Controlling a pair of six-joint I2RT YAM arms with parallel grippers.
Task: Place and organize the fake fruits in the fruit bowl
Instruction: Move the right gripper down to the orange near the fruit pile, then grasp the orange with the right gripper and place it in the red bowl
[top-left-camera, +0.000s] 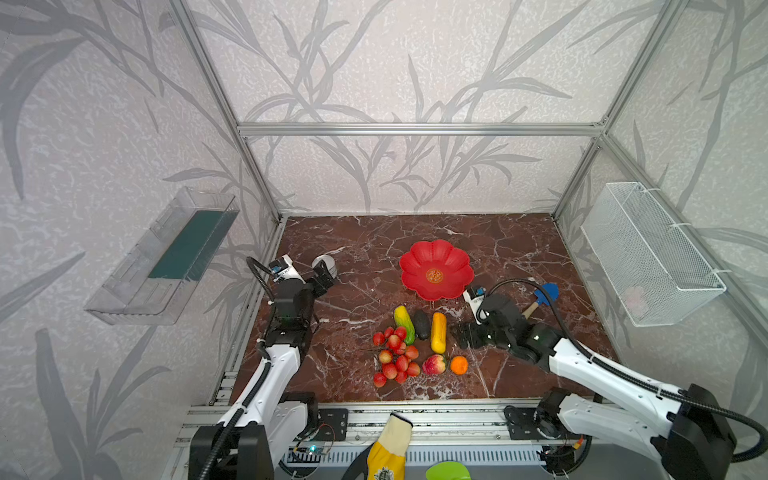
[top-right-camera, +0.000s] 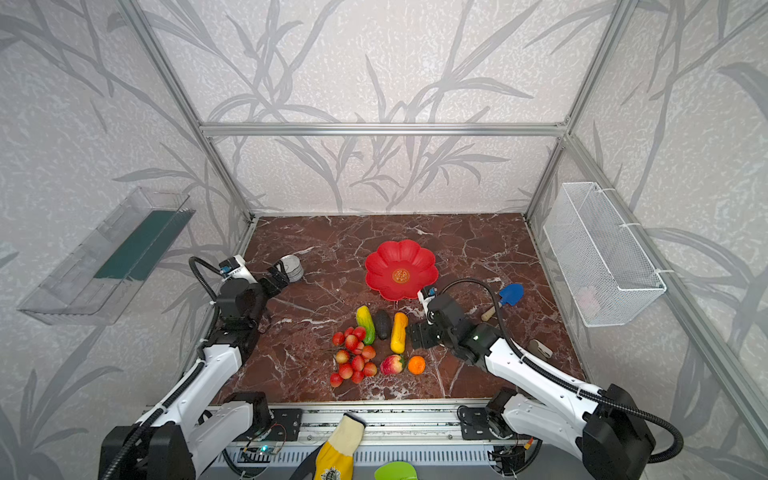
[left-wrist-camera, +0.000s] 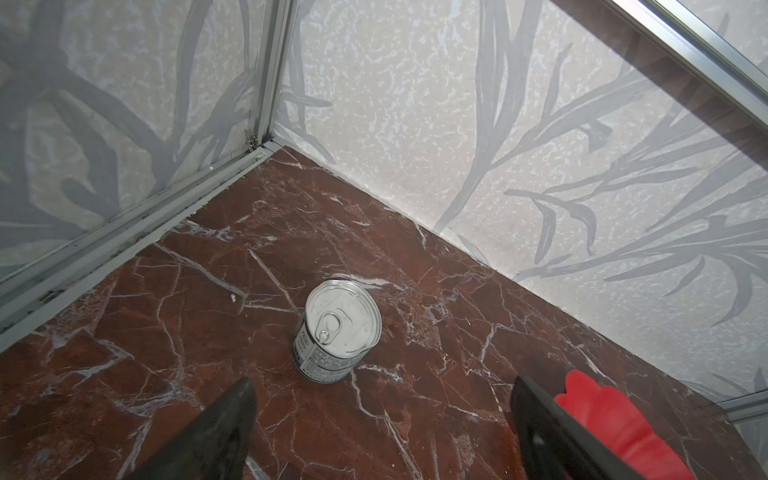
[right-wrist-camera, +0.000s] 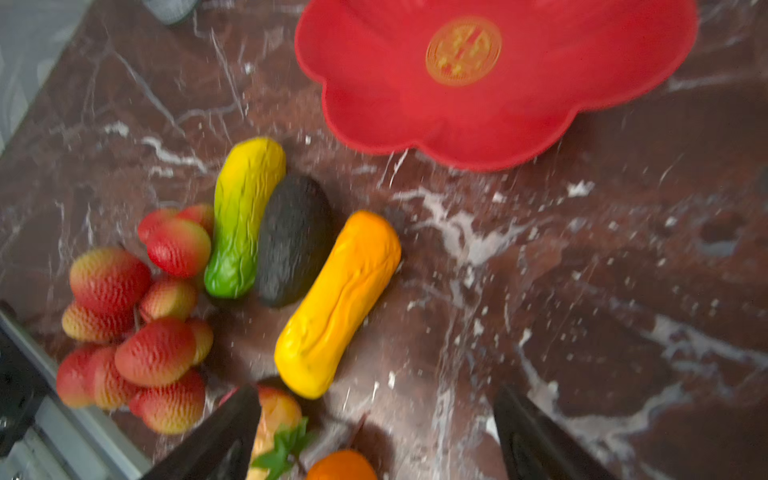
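Your right end effector (top-left-camera: 462, 336) sits open just beside the yellow-orange oblong plastic fruit (top-left-camera: 439, 332), likely lining up a grab; all fake fruits (top-left-camera: 401, 363) lie on the marble bench (top-left-camera: 340, 232) near the empty red flower-shaped plastic bowl (top-left-camera: 415, 266); left end effector (top-left-camera: 322, 276) open too.

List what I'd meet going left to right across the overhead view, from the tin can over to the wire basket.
Tin can → bunch of red berries → orange → blue shovel → wire basket. I left out things that overlap these sideways.
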